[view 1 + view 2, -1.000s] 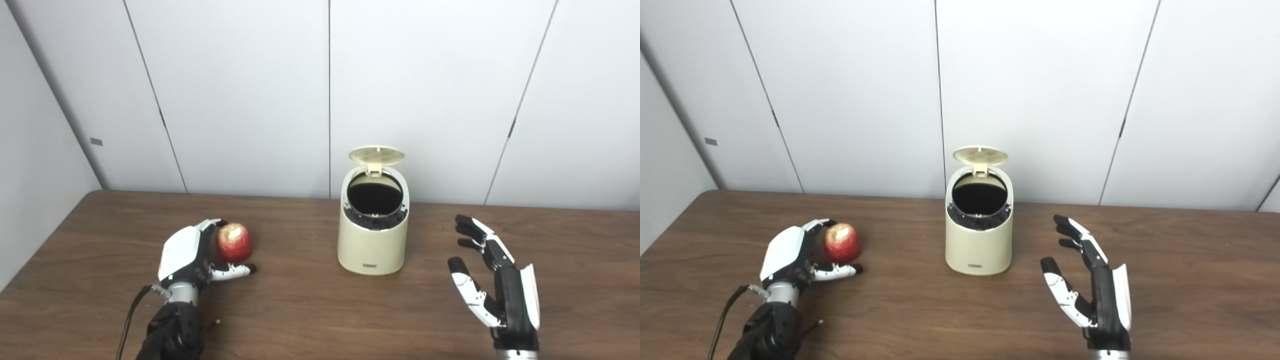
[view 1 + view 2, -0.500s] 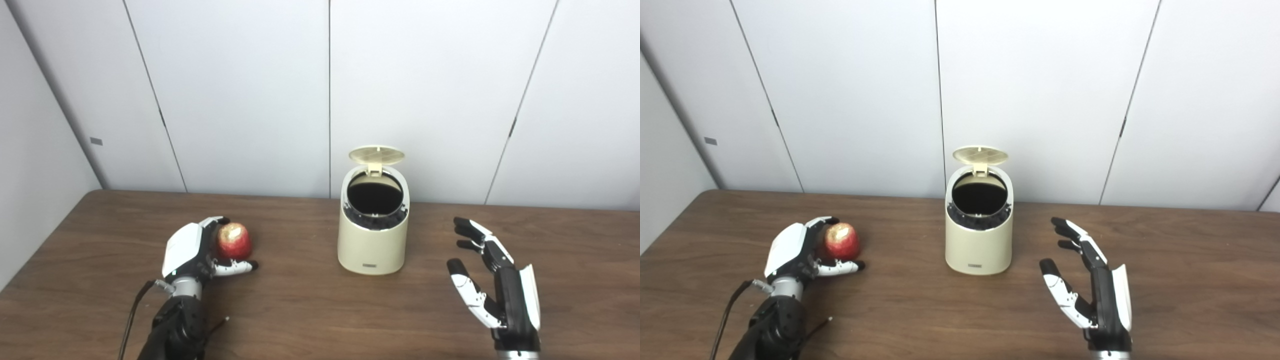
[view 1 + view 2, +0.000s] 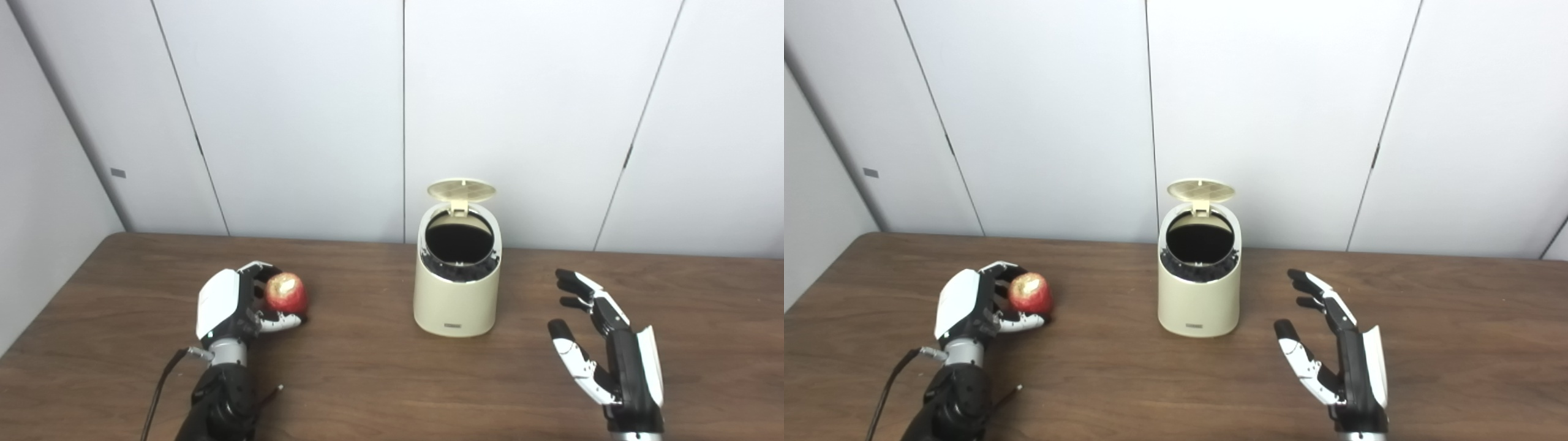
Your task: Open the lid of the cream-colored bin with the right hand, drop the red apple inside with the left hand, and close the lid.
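Observation:
The cream-colored bin (image 3: pixel 456 294) stands mid-table with its round lid (image 3: pixel 461 190) tipped up and back, showing a dark inside. Left of it, the red apple (image 3: pixel 285 293) sits in my left hand (image 3: pixel 236 303), whose fingers curl around its far side and thumb closes under its front. Whether the apple still rests on the table I cannot tell. My right hand (image 3: pixel 603 343) hovers open to the right of the bin, palm facing left, fingers spread, holding nothing.
The brown wooden table (image 3: pixel 367 373) runs to white wall panels just behind the bin. A black cable (image 3: pixel 160 386) trails from my left wrist toward the front edge.
My left hand has closed around the apple, the thumb drawing in under it. The right hand has barely moved. Bin and lid are unchanged.

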